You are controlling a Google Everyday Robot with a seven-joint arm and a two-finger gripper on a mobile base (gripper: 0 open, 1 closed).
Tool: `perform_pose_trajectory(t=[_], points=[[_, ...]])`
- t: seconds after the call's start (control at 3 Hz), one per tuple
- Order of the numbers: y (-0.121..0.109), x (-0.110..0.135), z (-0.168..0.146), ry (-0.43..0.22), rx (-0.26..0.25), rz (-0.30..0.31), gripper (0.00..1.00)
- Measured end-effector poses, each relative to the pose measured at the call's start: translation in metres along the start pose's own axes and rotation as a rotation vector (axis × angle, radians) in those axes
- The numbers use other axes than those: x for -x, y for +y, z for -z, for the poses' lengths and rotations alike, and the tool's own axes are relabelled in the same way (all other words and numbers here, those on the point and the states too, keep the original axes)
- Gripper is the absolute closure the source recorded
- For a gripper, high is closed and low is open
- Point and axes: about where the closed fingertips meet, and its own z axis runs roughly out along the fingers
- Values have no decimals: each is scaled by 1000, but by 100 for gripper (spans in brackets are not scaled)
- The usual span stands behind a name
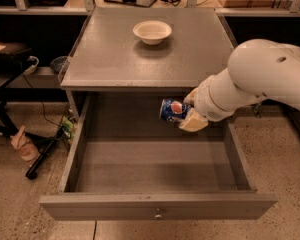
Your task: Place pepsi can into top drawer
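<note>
The pepsi can (171,110), dark blue with a round logo, lies sideways in my gripper (188,112). The gripper is shut on it and holds it in the air over the right rear part of the open top drawer (155,159). The drawer is pulled far out from the grey cabinet. Its front panel (158,206) with a small knob faces the camera. Its inside shows bare. My white arm (260,79) comes in from the right.
A white bowl (152,31) stands on the cabinet top (140,59) toward the back. A dark stand, cables and small items lie on the floor at the left (35,149). Shelves with clutter run along the back.
</note>
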Motion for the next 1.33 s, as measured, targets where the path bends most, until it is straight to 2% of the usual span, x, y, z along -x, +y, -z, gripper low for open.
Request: perform_pose_trajectory(t=[0.33, 0.67, 1.0, 1.33], points=[[9, 6, -4, -86, 24, 0, 100], [42, 2, -23, -191, 110, -24, 100], [61, 0, -34, -234, 161, -36, 100], [78, -2, -46, -262, 189, -47, 100]])
